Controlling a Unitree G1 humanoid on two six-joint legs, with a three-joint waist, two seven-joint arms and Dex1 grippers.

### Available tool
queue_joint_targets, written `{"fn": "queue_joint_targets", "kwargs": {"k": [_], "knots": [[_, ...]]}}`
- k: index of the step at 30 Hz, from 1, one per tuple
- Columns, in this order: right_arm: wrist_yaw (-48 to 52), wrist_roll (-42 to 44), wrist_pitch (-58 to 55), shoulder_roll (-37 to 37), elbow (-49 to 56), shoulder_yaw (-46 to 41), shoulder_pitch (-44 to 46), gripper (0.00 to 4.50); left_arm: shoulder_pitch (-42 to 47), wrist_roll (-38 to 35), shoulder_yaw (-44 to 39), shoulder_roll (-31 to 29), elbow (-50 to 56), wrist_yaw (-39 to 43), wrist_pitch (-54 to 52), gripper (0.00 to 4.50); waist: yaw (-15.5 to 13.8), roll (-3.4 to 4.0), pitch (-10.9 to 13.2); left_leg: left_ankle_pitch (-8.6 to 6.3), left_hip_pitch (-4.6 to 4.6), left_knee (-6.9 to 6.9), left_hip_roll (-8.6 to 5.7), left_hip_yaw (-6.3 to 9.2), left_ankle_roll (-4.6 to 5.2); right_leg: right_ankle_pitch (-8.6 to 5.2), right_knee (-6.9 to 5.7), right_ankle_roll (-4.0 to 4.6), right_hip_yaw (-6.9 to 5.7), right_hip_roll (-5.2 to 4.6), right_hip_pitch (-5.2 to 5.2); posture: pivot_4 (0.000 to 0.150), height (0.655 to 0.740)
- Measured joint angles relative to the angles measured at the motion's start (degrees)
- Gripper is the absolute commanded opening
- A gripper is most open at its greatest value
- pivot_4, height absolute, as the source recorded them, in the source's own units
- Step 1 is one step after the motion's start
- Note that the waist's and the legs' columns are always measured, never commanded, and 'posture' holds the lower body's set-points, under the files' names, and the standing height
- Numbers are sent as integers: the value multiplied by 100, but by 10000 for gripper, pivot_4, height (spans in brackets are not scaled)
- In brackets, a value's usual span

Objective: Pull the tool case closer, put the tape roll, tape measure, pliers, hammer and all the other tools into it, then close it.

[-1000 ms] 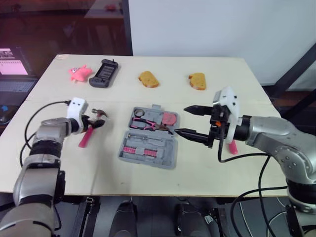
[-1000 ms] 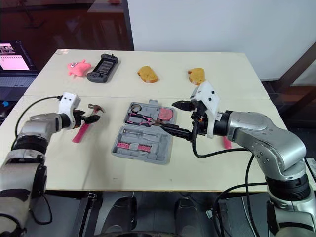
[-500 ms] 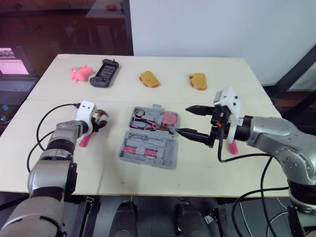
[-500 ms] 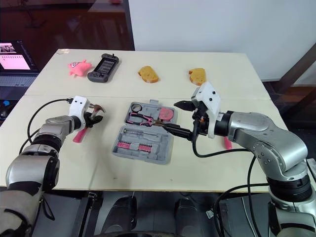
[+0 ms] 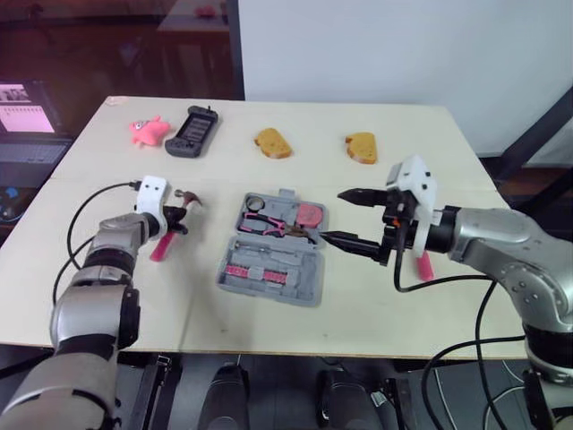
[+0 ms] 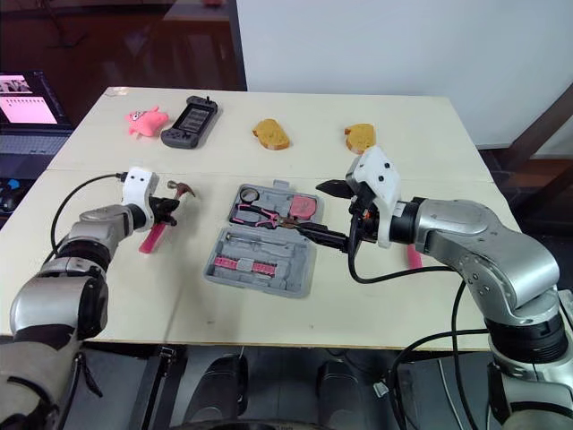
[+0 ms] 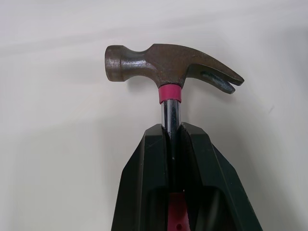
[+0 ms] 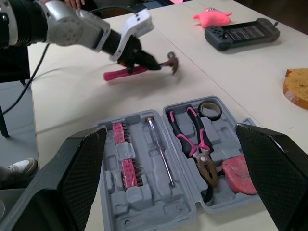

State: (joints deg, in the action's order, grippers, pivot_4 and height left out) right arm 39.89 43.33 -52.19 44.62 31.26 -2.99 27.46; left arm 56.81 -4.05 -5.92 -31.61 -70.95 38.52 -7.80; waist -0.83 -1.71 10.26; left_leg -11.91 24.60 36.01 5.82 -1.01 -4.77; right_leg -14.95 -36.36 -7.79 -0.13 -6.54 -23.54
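My left tool (image 7: 172,139) clamped on the hammer (image 7: 163,65) shaft just under the head, left of the open tool case (image 5: 286,288), bare tabletop (image 5: 199,258) between. My right tool (image 5: 333,216), fingers wide apart, at the case's right edge.

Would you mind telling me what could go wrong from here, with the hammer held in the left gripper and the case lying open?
1. The left gripper clamps the hammer on its thin metal shaft just below the head, so the long pink handle may swing or slip in transit.
2. The open right gripper hovers at the right edge of the tool case, near the pliers; the arms may crowd each other there or nudge the case.
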Motion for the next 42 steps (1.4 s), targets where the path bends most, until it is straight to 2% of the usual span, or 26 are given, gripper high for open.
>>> {"fn": "queue_joint_targets", "kwargs": {"k": [5, 11, 16, 22, 30, 34, 42], "knots": [[1, 2, 0, -36, -1, 29, 5, 45000, 201, -96, 20, -262, 785, 1023, -158, 306, 22, 1, 1, 0, 0, -5, 0, 0, 0, 0, -2, 0, 0, 0, -5, 1500, 7207], [0, -9, 9, -85, -4, 79, 16, 45000, 16, -165, 399, -700, 2346, 2509, -724, 306, 16, 3, 2, 0, 0, -5, 1, 0, 0, 0, -3, 0, 1, 0, -5, 1500, 7207], [7, 19, 7, -78, 10, 75, 0, 45000, -209, -108, 1002, -936, 3277, 3481, -991, 306, 7, 3, 2, 0, 3, -2, 1, 0, 1, -1, -2, 1, 1, 0, -4, 1500, 7207], [97, 205, -158, 288, 332, -206, -469, 45000, -202, 224, 2188, -1099, 4584, 4636, -1502, 306, 6, 6, 4, 0, 12, 3, 1, 2, 2, -1, -1, 3, 2, 0, -9, 1500, 7207], [-28, 545, -496, 655, 729, -781, -1034, 45000, -133, 645, 3595, -1298, 5538, 5334, -2016, 306, 10, 11, 7, -2, 15, 4, 1, 2, 5, -3, -1, 5, 6, 0, -14, 1500, 7207], [-188, 705, -608, 696, 926, -959, -1223, 45000, -90, 858, 3918, -998, 5714, 5326, -2160, 306, -4, 10, 7, -2, 18, 14, 0, 3, 6, -14, 0, 25, 6, 0, -12, 1500, 7207], [-513, 850, -709, 788, 1107, -1163, -1427, 45000, -56, 1356, 4169, -216, 5542, 4895, -2045, 306, 8, 11, 7, -1, 29, 15, 0, 7, 8, -3, -2, 4, 6, 1, -23, 1500, 7207]]}}
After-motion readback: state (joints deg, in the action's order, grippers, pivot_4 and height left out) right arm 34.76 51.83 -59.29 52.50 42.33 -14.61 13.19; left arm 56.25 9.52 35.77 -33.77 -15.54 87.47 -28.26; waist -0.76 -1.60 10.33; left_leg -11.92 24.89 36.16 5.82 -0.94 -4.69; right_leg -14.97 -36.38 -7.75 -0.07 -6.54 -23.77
